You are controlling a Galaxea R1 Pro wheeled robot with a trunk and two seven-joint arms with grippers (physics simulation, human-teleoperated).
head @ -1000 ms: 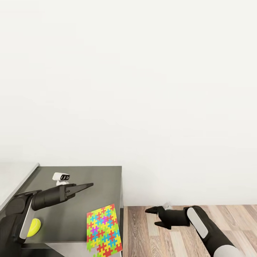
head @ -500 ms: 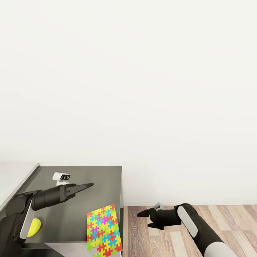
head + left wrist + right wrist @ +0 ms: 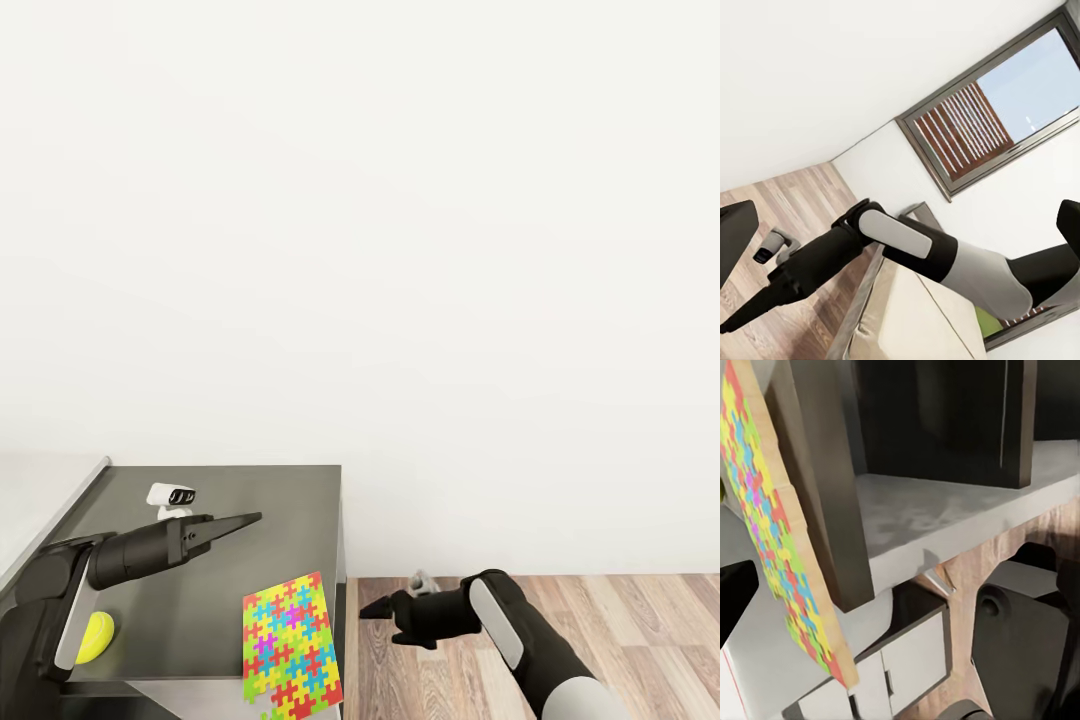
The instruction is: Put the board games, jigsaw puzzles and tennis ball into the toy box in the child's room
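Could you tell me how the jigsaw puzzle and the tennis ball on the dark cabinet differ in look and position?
The jigsaw puzzle is a flat multicoloured slab, far wider than the tennis ball, which is small, round and plain yellow-green. The puzzle lies at the dark cabinet's right edge, sticking out past its front edge; the ball sits near its left side, partly hidden by the left arm. Both rest on the cabinet top, and neither is held.
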